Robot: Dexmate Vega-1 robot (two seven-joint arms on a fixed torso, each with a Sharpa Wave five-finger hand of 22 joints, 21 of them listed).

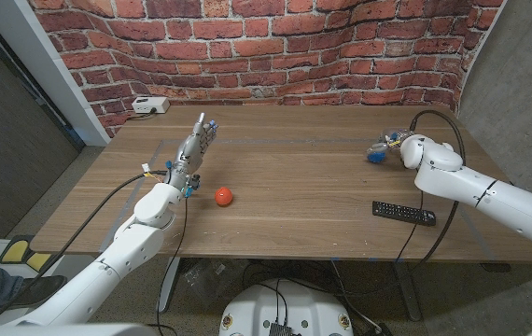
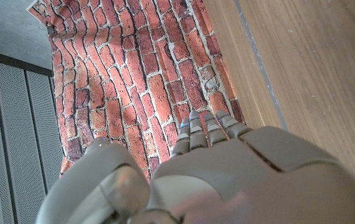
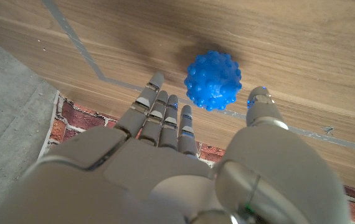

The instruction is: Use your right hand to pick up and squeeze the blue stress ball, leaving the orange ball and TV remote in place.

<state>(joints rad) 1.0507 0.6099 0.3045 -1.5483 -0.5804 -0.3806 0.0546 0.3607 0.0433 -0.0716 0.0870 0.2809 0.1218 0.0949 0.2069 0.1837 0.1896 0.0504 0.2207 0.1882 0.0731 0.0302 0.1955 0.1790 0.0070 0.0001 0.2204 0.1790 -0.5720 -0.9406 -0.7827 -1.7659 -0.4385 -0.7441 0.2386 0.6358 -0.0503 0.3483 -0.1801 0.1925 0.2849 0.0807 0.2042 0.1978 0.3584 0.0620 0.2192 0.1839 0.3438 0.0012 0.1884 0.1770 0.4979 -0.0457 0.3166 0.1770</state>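
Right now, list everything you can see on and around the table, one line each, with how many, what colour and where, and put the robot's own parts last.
blue stress ball: one, blue and knobbly, on the table's far right part, just ahead of the right hand's fingers, not yet gripped.
orange ball: one, orange, on the table left of middle, beside the left arm.
TV remote: one, black, on the table's near right, by the right arm.
white box: one, white, at the table's far left corner, against the brick wall.
table: one, brown wood.
brick wall: one, red, behind the table.
left hand: one, grey, fingers apart, holding nothing, above the table's left part.
right hand: one, grey, fingers spread toward the blue stress ball.
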